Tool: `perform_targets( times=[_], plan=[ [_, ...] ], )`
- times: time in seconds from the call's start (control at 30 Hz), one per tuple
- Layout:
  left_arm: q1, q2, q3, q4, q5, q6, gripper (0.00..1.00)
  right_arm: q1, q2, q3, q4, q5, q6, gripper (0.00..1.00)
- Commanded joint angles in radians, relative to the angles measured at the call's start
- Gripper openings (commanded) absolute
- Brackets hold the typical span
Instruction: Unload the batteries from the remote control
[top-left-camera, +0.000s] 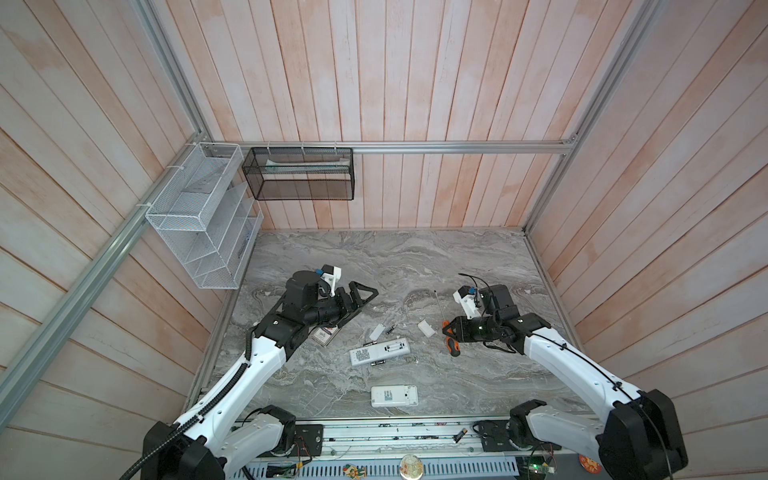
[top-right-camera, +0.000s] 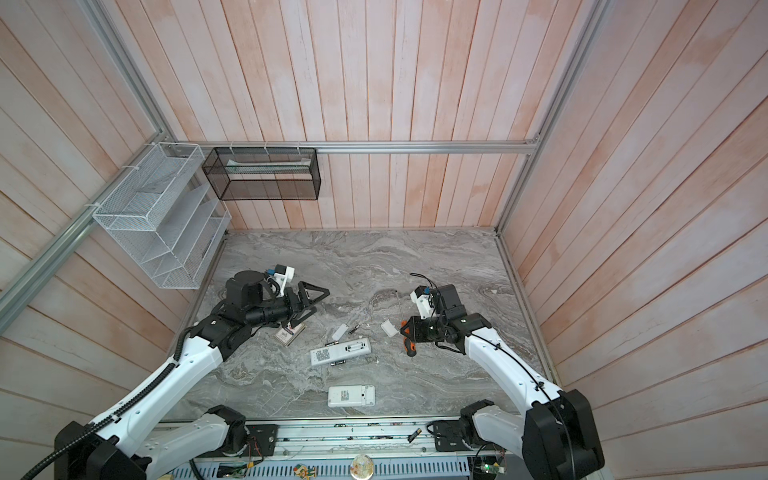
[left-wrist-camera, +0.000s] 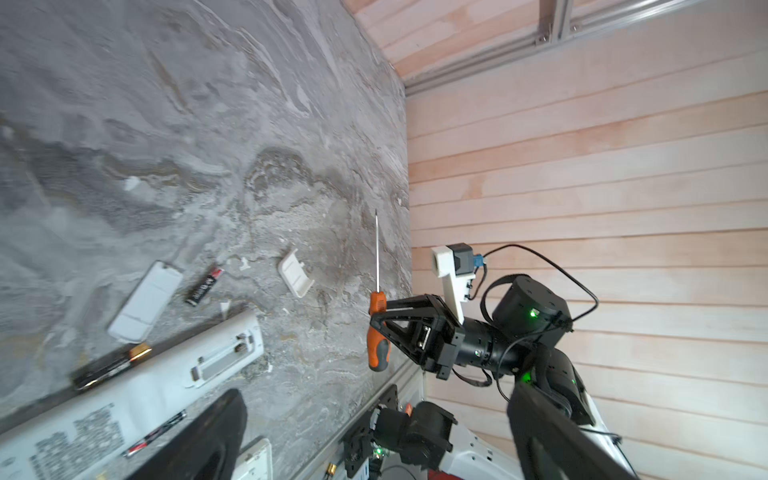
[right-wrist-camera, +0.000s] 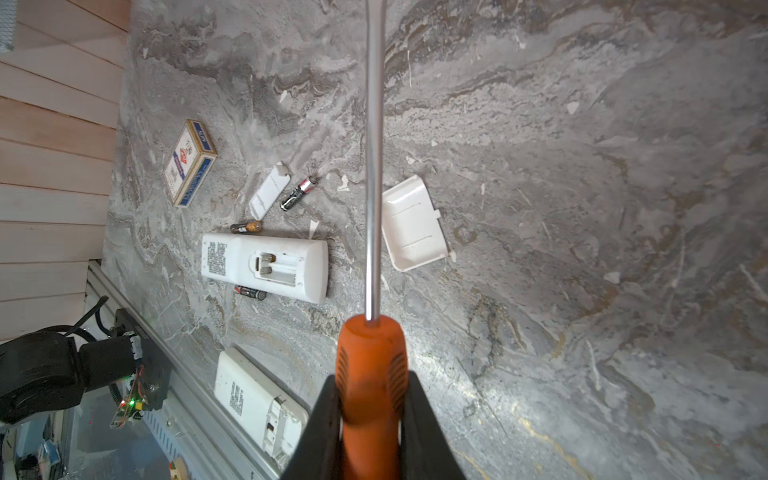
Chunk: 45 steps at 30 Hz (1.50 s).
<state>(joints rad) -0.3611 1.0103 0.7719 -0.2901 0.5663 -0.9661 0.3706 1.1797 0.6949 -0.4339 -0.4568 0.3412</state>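
Batteries are small, light, stiff, smooth and round, so I judge they roll and slip easily. Best hold is across the middle of the barrel, not the metal ends.

The remote lies back-up mid-table with its bay open. The bay looks emptied; I can't tell if the small metal bits at one end are contacts or cell tips.

- Far battery lies just beside the narrow cover.
- Edge battery lies along the remote's far side.
- Near battery lies along its near side.
- What looks like a rail battery sits on the front rail, off the table.

A second remote lies nearer the front, also with its bay open.

Left claw is spread wide and empty. It sits beyond the remote on the left, and the far battery is near it but apart.

Right claw is clamped on the screwdriver by its orange handle, off to the remote's right. All cells are apart from it, with the wide cover in between.
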Motion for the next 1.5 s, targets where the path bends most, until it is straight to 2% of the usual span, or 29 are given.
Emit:
perform_targets(
  times=[0.0,0.13,0.33,0.43,0.63,0.77,0.87,1.0,1.07,1.13,1.2,1.27,1.37,1.47],
  plan=[
    [0.038,-0.067,-0.052,-0.072,-0.089,-0.002,1.0,-0.012,0.046,-0.025,0.07,0.004,-0.002,0.19],
    [0.091,-0.127,-0.069,-0.159,-0.166,0.004,1.0,-0.025,0.129,-0.049,0.103,-0.01,-0.02,0.2],
    [0.15,-0.187,-0.077,-0.248,-0.207,0.036,1.0,-0.036,0.206,-0.061,0.139,-0.002,-0.036,0.22],
    [0.154,-0.214,-0.083,-0.283,-0.27,0.036,1.0,-0.042,0.22,-0.067,0.149,0.001,-0.036,0.28],
    [0.156,-0.275,-0.098,-0.279,-0.357,0.042,1.0,-0.064,0.209,-0.073,0.137,0.022,-0.046,0.48],
    [0.156,-0.325,-0.105,-0.251,-0.443,0.083,1.0,-0.088,0.165,-0.05,0.097,0.034,-0.06,0.52],
    [0.157,-0.375,-0.108,-0.227,-0.557,0.134,1.0,-0.131,0.087,-0.009,0.08,0.052,-0.082,0.56],
    [0.156,-0.427,-0.12,-0.147,-0.72,0.259,1.0,-0.228,-0.049,0.031,0.148,0.084,-0.128,0.59],
    [0.156,-0.437,-0.137,-0.083,-0.793,0.34,1.0,-0.277,-0.125,0.012,0.244,0.095,-0.148,0.61],
    [0.156,-0.44,-0.164,-0.003,-0.858,0.434,1.0,-0.32,-0.198,-0.038,0.364,0.119,-0.18,0.68],
    [0.157,-0.438,-0.209,0.101,-0.913,0.555,1.0,-0.332,-0.274,-0.13,0.503,0.225,-0.216,0.81],
    [0.157,-0.43,-0.268,0.231,-0.948,0.685,1.0,-0.338,-0.327,-0.23,0.644,0.317,-0.237,0.86],
    [0.157,-0.388,-0.373,0.432,-0.999,0.831,1.0,-0.368,-0.322,-0.306,0.769,0.378,-0.265,0.88],
    [0.182,-0.304,-0.461,0.603,-0.966,0.878,1.0,-0.418,-0.246,-0.326,0.854,0.346,-0.288,0.89]
  ],
)
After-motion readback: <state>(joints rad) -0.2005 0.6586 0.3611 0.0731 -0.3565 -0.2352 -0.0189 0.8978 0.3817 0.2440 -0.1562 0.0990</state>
